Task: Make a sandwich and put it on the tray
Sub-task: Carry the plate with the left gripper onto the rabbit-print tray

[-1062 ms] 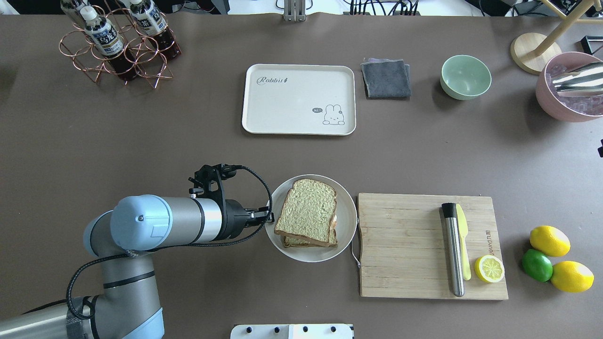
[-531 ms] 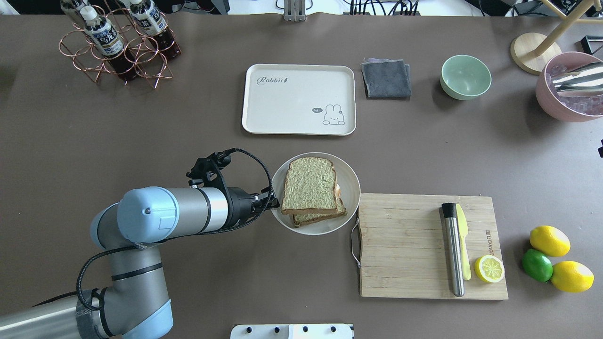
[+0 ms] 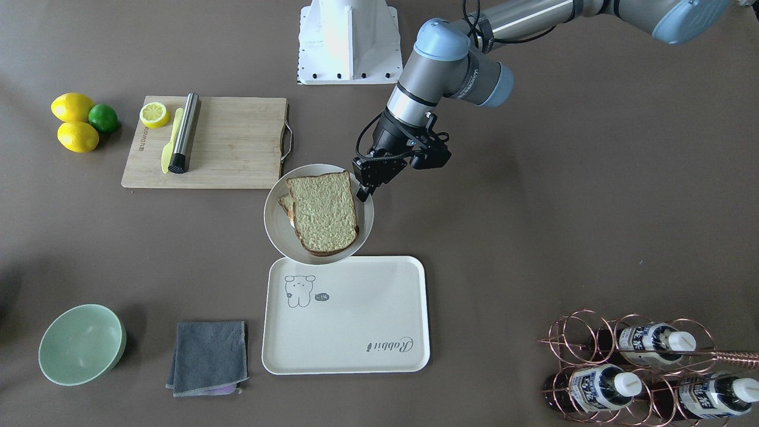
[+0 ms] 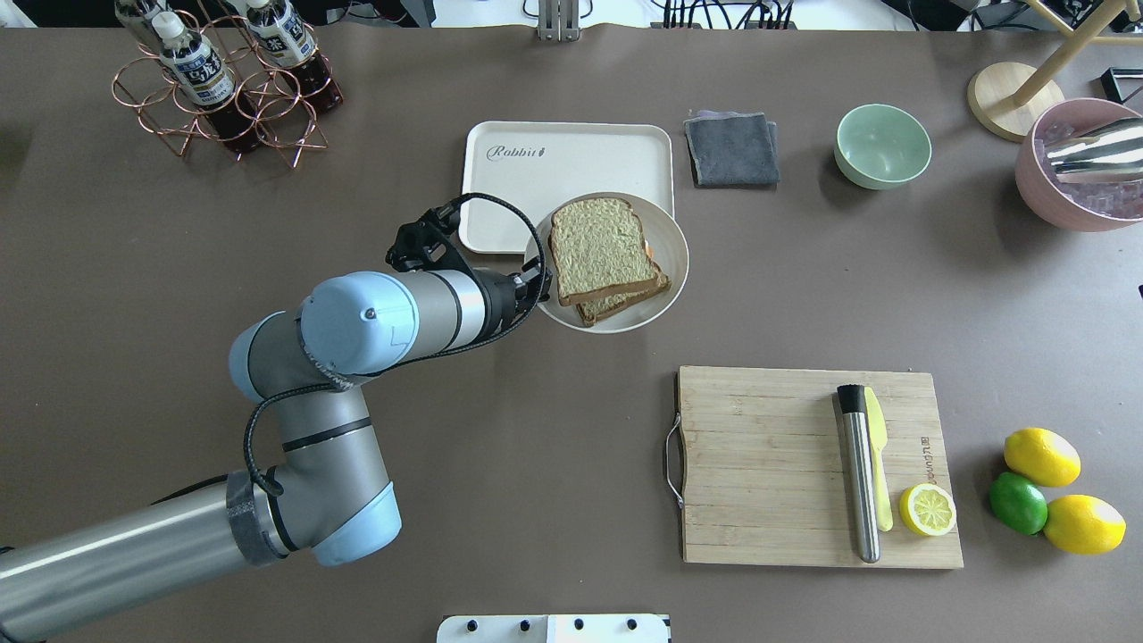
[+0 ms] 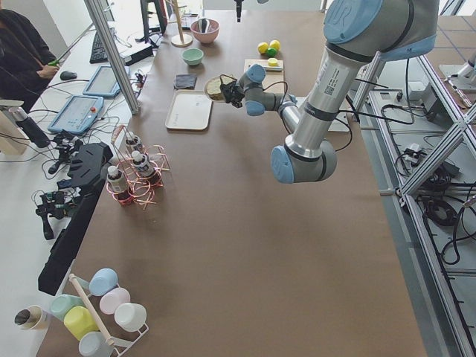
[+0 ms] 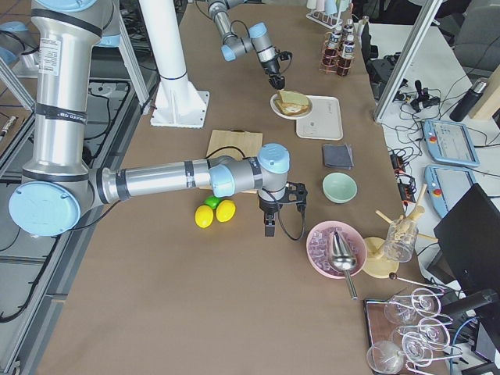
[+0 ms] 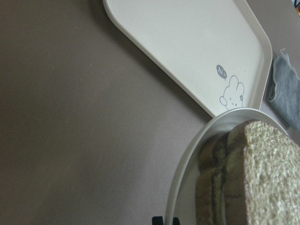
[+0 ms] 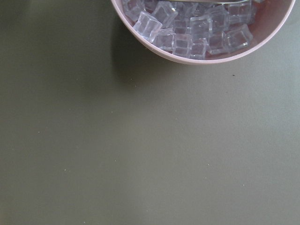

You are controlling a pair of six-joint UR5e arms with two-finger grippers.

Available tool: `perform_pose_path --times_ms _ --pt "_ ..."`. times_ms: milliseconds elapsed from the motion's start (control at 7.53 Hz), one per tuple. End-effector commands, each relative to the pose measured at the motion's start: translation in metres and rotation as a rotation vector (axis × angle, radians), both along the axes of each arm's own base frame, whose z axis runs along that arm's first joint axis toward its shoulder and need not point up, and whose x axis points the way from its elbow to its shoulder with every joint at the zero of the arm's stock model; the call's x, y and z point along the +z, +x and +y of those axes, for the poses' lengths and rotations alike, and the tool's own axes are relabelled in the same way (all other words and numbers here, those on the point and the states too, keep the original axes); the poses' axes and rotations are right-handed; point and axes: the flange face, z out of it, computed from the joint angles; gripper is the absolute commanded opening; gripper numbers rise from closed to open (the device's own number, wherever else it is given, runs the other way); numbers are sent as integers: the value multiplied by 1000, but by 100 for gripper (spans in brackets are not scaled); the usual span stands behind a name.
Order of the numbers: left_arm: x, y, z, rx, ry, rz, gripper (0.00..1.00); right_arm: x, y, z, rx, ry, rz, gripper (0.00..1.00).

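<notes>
The right gripper (image 6: 269,228) hangs well away from the tray (image 4: 536,179); I cannot tell its pinch. Farther off, the left gripper (image 4: 536,281) is clamped on the white plate (image 4: 676,259) rim, with the sandwich (image 4: 600,250) aboard, overlapping the tray's robot-side edge.

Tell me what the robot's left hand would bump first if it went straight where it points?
The left hand grips the rim of the round white plate, so that comes first. Just past the rim lies the brown-crusted tan bread sandwich, probably next, though height is unclear.

Two whole lemons (image 4: 1042,456), one lime (image 4: 1018,503), three bottles (image 4: 192,62)
</notes>
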Motion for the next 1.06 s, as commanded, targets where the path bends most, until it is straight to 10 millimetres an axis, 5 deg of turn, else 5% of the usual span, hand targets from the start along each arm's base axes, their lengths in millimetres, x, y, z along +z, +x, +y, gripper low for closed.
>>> perform_pose_path --times_ms 0,398,930 --pt "5 9 -62 -71 -28 -48 0 1 8 0 14 -4 -7 100" --pt "24 8 -120 -135 -45 -75 0 2 9 2 15 -3 -9 100" --pt "33 28 -136 -166 -52 -107 0 3 9 2 16 -7 -7 100"
